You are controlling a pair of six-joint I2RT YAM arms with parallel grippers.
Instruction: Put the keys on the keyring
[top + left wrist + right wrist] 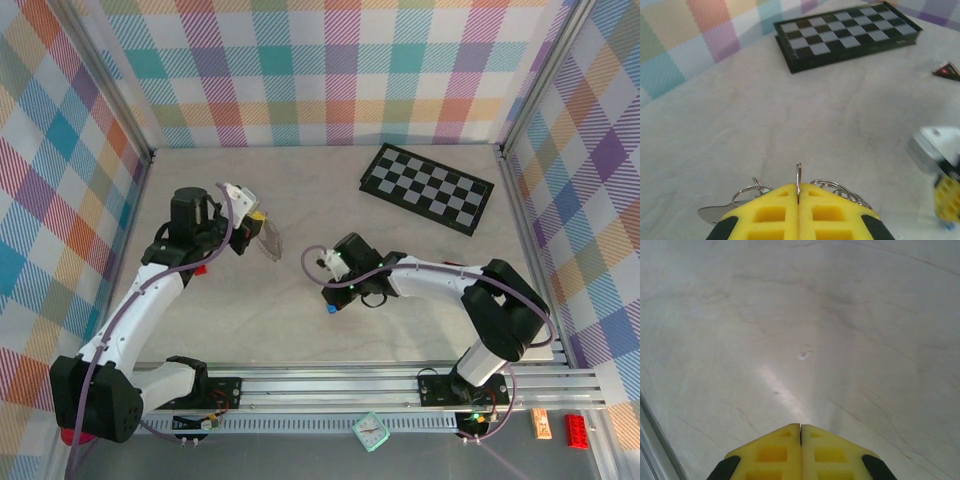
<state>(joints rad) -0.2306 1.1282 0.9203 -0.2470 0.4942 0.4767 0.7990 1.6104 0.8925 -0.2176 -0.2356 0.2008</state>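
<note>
My left gripper is shut on the thin grey wire of the keyring, held above the table at centre left. The wire stands up between the yellow fingertips, with small silvery rings fanning out on both sides and a key blade hanging at the left. My right gripper is shut a little to the right, low over bare table, with nothing visible between its fingers. A tiny blue piece, perhaps a key, sits at its tip. A small red piece lies by the left arm.
The black-and-white chequered board lies at the back right. Plaid walls close in the table on three sides. In front of the front rail sit a small clock, an orange piece and a red brick.
</note>
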